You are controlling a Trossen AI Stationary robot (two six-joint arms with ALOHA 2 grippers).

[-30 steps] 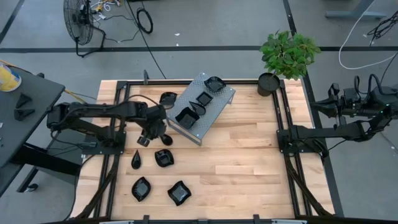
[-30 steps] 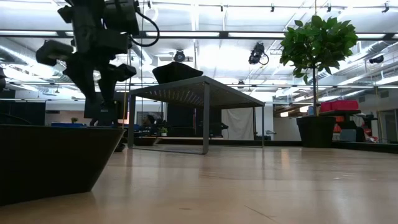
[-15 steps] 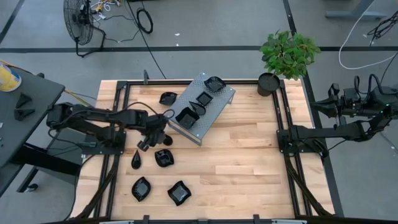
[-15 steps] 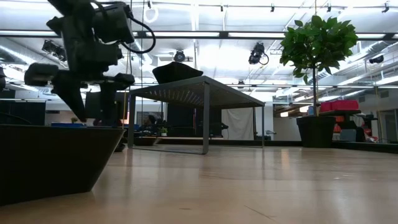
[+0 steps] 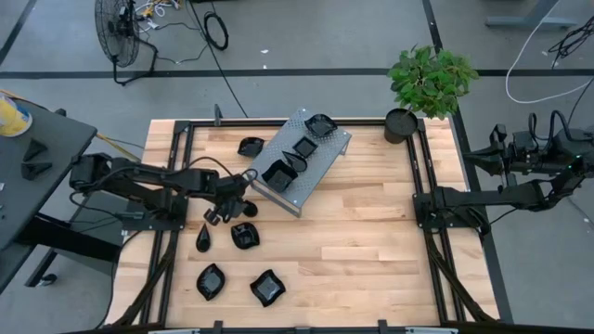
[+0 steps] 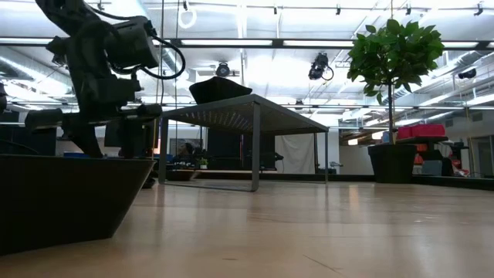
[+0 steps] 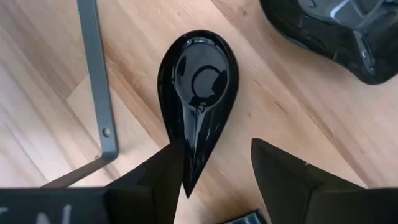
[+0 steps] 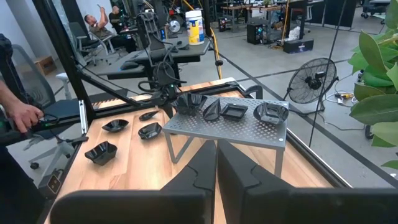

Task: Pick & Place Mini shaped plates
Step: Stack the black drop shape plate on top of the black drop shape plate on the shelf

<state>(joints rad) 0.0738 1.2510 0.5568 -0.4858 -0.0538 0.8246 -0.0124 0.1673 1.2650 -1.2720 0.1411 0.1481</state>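
Several mini shaped plates, small and glossy black, lie on the wooden table: two teardrop ones [image 5: 203, 238] [image 7: 199, 81], one beside them [image 5: 244, 235], two near the front edge [image 5: 211, 281] [image 5: 267, 287] and one at the back [image 5: 251, 146]. More sit on the grey perforated stand [image 5: 325, 158]. My left gripper [image 5: 215, 215] [image 7: 216, 146] hangs open, pointing steeply down over one teardrop plate, a finger on each side of its pointed end. My right gripper [image 5: 483, 156] [image 8: 216, 168] waits shut, high at the table's right.
A potted plant [image 5: 430, 82] stands at the far right corner. The black frame rails [image 5: 176, 186] run along both sides, and the grey stand's foot lies just beside one teardrop plate. Bare wood lies in the table's middle and right [image 5: 362, 250]. A person sits beyond the table [image 8: 15, 118].
My left gripper has come down over one teardrop plate, rolling its wrist on the way. The plates have stayed in place.
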